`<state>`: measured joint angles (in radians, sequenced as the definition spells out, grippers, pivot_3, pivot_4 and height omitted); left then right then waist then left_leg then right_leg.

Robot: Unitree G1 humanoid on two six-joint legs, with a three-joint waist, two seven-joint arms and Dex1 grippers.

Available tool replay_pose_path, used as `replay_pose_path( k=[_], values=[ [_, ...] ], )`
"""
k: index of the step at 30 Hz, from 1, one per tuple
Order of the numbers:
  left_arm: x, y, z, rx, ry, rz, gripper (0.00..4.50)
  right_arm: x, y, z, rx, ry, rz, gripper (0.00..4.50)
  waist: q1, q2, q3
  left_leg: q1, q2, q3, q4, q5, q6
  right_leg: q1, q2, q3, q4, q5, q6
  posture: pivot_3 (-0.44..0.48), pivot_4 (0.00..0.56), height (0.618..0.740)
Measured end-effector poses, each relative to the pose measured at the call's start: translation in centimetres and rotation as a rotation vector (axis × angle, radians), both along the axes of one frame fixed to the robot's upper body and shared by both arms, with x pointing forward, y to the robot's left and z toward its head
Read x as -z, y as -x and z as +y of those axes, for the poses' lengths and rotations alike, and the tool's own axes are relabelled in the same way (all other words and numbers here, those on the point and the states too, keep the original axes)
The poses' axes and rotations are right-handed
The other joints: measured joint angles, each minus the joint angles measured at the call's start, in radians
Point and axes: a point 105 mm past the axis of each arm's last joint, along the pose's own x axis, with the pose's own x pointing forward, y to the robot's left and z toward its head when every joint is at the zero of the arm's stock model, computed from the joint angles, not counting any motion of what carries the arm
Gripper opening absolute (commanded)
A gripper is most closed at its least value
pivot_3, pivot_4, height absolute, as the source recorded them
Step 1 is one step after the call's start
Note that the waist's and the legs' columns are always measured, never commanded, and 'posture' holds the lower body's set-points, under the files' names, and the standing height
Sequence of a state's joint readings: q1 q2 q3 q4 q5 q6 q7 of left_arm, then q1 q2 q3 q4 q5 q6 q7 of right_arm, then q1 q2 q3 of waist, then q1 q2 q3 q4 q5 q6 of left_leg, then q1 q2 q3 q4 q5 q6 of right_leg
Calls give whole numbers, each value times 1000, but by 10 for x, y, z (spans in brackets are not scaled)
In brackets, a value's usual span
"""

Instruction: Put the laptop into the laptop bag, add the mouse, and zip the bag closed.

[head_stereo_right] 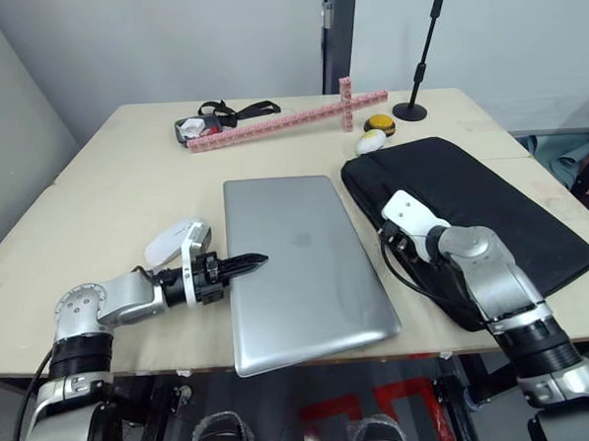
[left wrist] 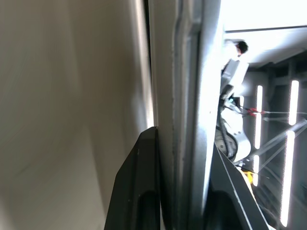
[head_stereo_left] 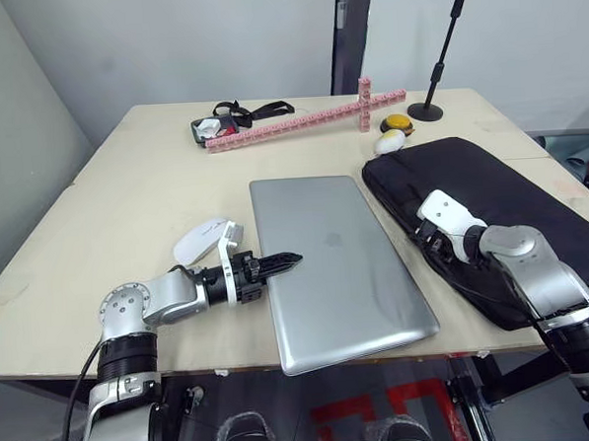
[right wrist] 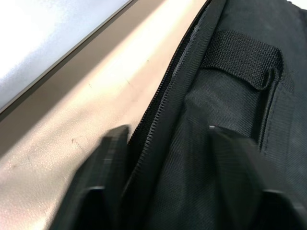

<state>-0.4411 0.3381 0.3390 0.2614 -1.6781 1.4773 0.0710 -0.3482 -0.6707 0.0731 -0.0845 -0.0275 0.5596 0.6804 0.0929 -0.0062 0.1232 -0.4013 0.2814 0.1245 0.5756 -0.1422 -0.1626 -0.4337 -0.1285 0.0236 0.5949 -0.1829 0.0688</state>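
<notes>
Both grippers at work on laptop [head_stereo_left: 337, 268] and bag [head_stereo_left: 502, 215].
Left gripper [head_stereo_left: 289, 260] pinches the laptop's left edge; right gripper [right wrist: 163, 167], fingers apart, straddles the bag's zipper edge.

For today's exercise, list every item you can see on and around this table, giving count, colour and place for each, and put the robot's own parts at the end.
laptop: one, silver-grey, lid shut, front centre of the table.
laptop bag: one, black, flat to the right of the laptop.
mouse: one, white, just left of the laptop.
brick bar: one, pink, along the far side.
black straps: one bundle, far side, beside a small tray.
yellow object: one, far right.
white oval object: one, beside the bag's far corner.
stand: one, black, far right.
table: one, light wood.
left gripper: black fingers straddling the laptop's left edge.
right gripper: black fingers open over the bag's zipper edge.
</notes>
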Motion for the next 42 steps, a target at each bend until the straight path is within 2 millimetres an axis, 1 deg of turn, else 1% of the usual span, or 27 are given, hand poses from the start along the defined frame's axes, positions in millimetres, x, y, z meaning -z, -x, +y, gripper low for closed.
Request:
replay_pose_path(
  k=[3,5,9,11,14,16,18,20,23,25,27,30,32,35,42],
  values=[
    [-2,1,0,-1,9,-1,301,3,-1,1,16,-29,7,595,0,0,0,0,0,0,0,0,0,0,0,1,0,1,1,0,150,740],
    [-4,3,-1,2,23,2,301,3,-2,-2,34,-35,7,32,2,0,0,0,0,0,1,0,0,0,0,1,0,1,1,0,150,740],
    [-3,6,-1,-2,19,12,301,4,-2,-5,45,-49,13,32,2,0,0,1,0,0,1,1,-1,0,0,1,1,2,3,0,150,740],
    [-2,6,-1,-5,22,21,301,3,-2,-6,59,-78,24,32,3,0,0,1,0,0,1,1,-2,0,0,1,0,4,8,0,150,740],
    [-2,5,-2,-11,28,25,301,0,-3,-6,92,-171,50,32,2,0,0,1,0,0,1,2,-3,0,0,2,0,4,9,0,150,740],
    [-1,5,-3,-10,29,27,301,-5,-4,-7,109,-231,64,32,1,0,0,1,0,0,1,2,-3,0,0,2,0,6,13,0,150,740],
    [-1,5,-5,-9,37,30,301,-17,-6,-6,119,-306,78,32,1,0,0,1,0,0,1,3,-4,0,0,3,0,7,14,0,150,740],
    [-3,3,-8,-5,51,29,301,-38,-9,-1,106,-383,79,32,1,1,0,1,0,0,1,4,-6,0,0,3,1,8,17,0,150,740],
    [-10,-2,-14,1,56,6,301,-65,-10,5,74,-427,56,32,3,1,0,2,0,0,0,5,-8,0,0,3,2,10,20,0,150,740],
    [-14,-5,-16,-3,61,-4,301,-72,-8,8,59,-440,63,32,4,1,0,2,0,0,0,5,-7,0,0,3,2,10,21,0,150,740],
    [-15,-9,-18,-13,68,-1,301,-73,-6,12,48,-468,89,32,5,1,0,2,0,0,0,6,-6,0,0,4,2,10,22,0,150,740],
    [-14,-14,-24,-20,92,21,301,-69,-4,20,41,-507,127,32,6,1,0,1,0,0,0,7,-6,-1,0,4,1,12,26,0,150,740],
    [-11,-16,-31,-14,96,33,301,-68,-4,20,49,-513,133,32,9,1,0,1,0,0,0,9,-2,-1,0,4,1,13,27,0,150,740],
    [-9,-21,-39,-11,79,41,301,-66,-4,23,56,-528,146,32,12,1,0,1,0,0,0,10,-2,-1,0,4,1,12,28,0,150,740],
    [-3,-32,-59,2,64,60,301,-72,-2,40,34,-564,150,32,12,1,0,1,0,0,0,10,-2,-1,0,4,1,12,32,0,150,740]
  ],
)
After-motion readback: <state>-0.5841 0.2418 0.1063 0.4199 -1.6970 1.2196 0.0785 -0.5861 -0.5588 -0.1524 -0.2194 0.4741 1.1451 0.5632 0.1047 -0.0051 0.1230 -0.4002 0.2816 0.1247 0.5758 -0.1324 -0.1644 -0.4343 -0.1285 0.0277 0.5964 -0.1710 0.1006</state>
